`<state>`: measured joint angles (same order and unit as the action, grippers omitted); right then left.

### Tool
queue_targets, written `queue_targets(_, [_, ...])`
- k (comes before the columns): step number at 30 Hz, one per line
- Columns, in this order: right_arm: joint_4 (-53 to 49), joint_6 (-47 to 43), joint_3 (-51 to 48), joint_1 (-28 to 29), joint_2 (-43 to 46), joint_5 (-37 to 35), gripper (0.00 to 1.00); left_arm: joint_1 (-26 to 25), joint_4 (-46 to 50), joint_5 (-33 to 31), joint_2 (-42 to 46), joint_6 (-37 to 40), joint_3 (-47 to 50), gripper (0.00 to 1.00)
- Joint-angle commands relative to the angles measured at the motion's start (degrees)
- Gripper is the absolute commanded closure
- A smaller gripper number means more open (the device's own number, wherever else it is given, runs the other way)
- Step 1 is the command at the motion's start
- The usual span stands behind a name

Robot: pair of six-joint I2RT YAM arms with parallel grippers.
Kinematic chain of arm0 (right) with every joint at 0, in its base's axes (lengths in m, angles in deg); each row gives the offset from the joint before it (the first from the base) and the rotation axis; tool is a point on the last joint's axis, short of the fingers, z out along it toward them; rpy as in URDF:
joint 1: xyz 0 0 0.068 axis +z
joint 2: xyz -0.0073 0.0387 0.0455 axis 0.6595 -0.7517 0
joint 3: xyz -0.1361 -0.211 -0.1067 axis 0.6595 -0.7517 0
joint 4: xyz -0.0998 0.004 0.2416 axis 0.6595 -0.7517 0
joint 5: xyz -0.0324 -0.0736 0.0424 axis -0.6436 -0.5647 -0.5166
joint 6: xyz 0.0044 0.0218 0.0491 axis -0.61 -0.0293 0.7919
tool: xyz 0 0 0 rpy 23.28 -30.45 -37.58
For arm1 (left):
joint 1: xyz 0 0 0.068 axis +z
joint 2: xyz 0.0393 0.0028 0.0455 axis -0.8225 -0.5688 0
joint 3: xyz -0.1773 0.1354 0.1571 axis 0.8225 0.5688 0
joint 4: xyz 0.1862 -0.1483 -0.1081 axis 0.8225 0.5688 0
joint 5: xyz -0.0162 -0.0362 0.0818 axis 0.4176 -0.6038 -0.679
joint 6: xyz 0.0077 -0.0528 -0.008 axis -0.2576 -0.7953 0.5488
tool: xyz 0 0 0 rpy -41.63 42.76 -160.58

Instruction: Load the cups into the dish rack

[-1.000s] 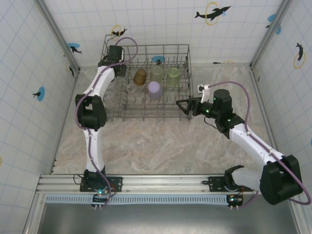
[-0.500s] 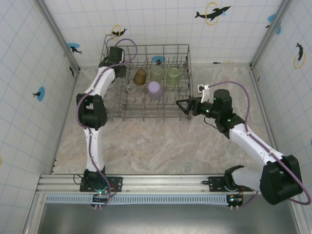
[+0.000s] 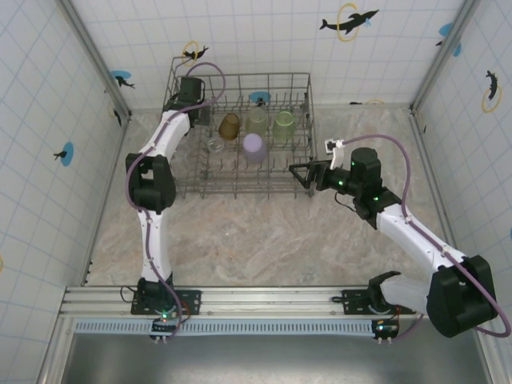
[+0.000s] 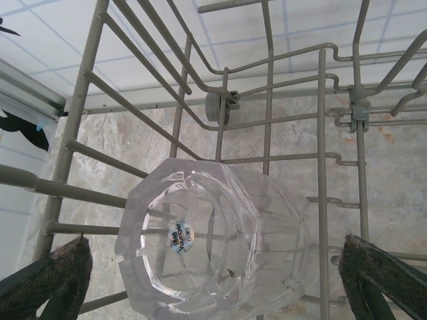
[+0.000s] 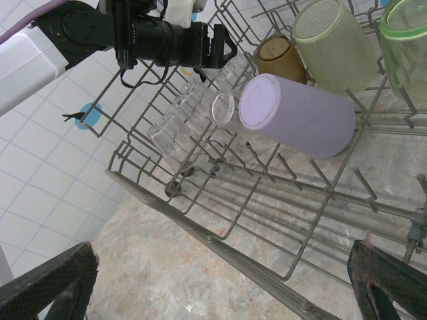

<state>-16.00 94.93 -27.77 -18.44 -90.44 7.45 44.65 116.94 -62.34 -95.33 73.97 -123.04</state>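
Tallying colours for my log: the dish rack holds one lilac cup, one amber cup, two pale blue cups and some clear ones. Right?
Not quite: those two are pale green cups, not blue, as the right wrist view shows. The lilac cup, amber cup and clear cups are in the dish rack.

The dish rack point(image 3: 240, 186), a grey wire basket with tall grid sides and rows of upright tines, is loaded with cups. A lilac cup point(image 5: 297, 113) is laid tilted on its side across the tines. Behind it an amber cup point(image 5: 279, 55), a pale green cup point(image 5: 330, 40) and a second pale green cup point(image 5: 407, 40) are leaned. Clear cups point(image 5: 193, 113) are lined up at the rack's left; on the base of a faceted clear cup point(image 4: 207, 247) a small sticker is seen.
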Motion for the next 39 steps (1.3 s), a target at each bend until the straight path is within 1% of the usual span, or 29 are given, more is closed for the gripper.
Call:
queue_targets(1, [2.43,0.29,-0.33,0.25,1.49,0.08,0.01,0.92,-1.69,-0.05,4.76,-3.05,0.79,0.03])
queue_targets(3, [2.15,0.30,-0.28,0.23,1.48,-0.17,0.01,0.93,-1.91,2.52,6.29,-4.14,1.23,0.03])
queue_targets(8, [1.66,0.30,-0.19,0.29,1.50,-0.35,0.01,0.92,-2.33,11.58,9.94,-6.14,2.26,0.03])
queue_targets(13, [0.37,0.16,-0.05,0.37,1.26,-1.27,0.01,0.92,-5.58,19.88,13.42,-9.05,4.56,0.03])
queue_targets(20, [-2.45,-0.32,0.63,0.28,1.63,-2.28,0.01,0.92,-7.34,29.24,16.61,-14.40,4.94,0.02])
queue_targets(23, [-3.38,-0.32,0.91,0.26,1.72,-2.29,0.01,0.92,-7.57,32.16,17.70,-16.22,4.60,0.03])
queue_targets(26, [-4.96,-0.65,1.37,0.22,1.77,-3.02,0.01,0.99,-7.35,32.45,19.54,-17.09,4.58,0.03])
queue_targets(28, [-6.74,-1.42,1.95,-0.06,1.75,-3.57,0.01,1.09,-6.69,31.23,21.00,-16.38,4.67,0.02])
queue_targets(33, [-13.04,-4.02,3.67,-1.23,2.11,-7.13,0.01,2.59,-5.20,23.11,25.87,-14.84,7.22,0.02])
queue_targets(34, [-13.91,-4.48,3.74,-1.68,2.38,-7.30,0.01,3.44,-5.22,21.04,27.23,-15.52,8.55,0.03])
queue_targets(35, [-14.65,-4.76,3.72,-2.32,2.60,-9.20,0.01,4.41,-5.36,19.31,28.67,-16.21,10.27,0.02])
queue_targets(38, [-16.71,-5.47,3.51,-4.45,3.75,-11.81,0.01,7.46,-7.60,16.86,33.81,-17.53,17.74,0.02])
queue_targets(39, [-17.38,-5.79,3.43,-5.21,4.31,-13.05,0.01,8.20,-8.50,16.29,35.68,-19.50,20.21,0.02])
